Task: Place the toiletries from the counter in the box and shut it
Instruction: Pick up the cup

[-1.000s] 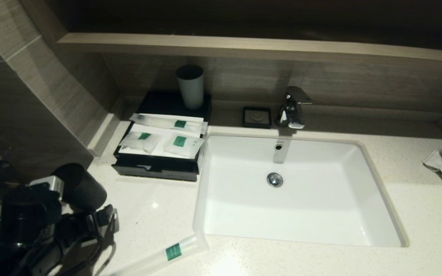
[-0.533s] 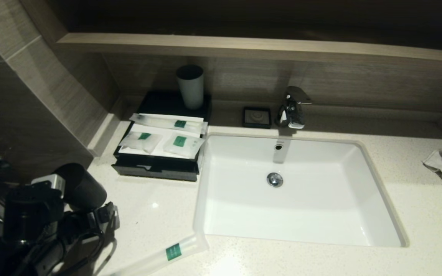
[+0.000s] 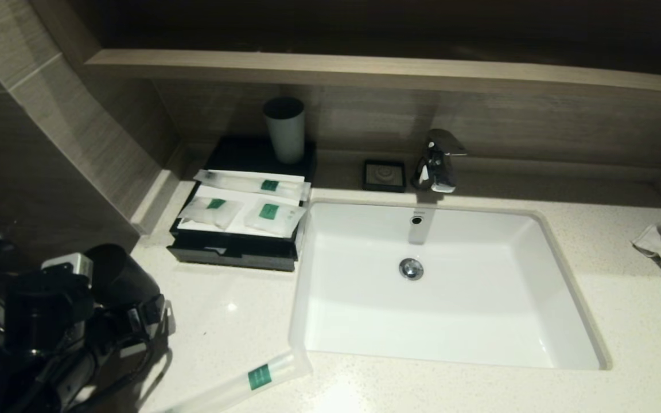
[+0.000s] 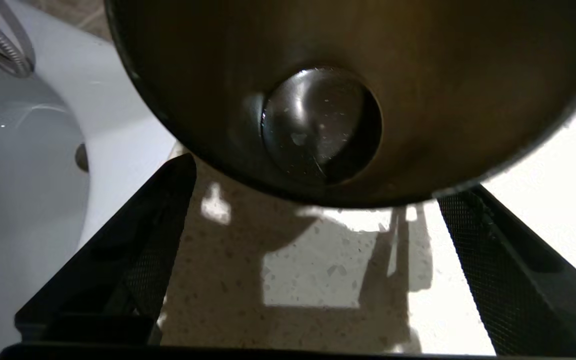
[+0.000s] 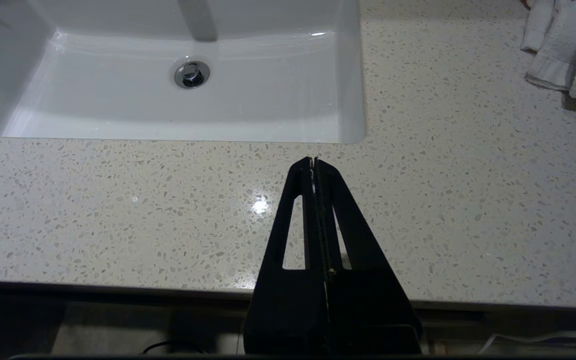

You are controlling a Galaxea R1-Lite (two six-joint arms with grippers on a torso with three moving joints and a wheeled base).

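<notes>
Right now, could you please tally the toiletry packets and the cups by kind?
Long slim packets: 2, one on the box at, one on the counter at
Small pouches: 2
Cups: 2
Total: 6

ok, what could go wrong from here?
1. The black tumbler sits right in front of the open left gripper; reaching forward could knock it away.
2. The loose long packet lies at the sink basin's front corner; a nudge might slide it in.
3. Three packets rest on top of the box and could slip off when its drawer is handled.
The right gripper is parked shut over the counter's front edge.
</notes>
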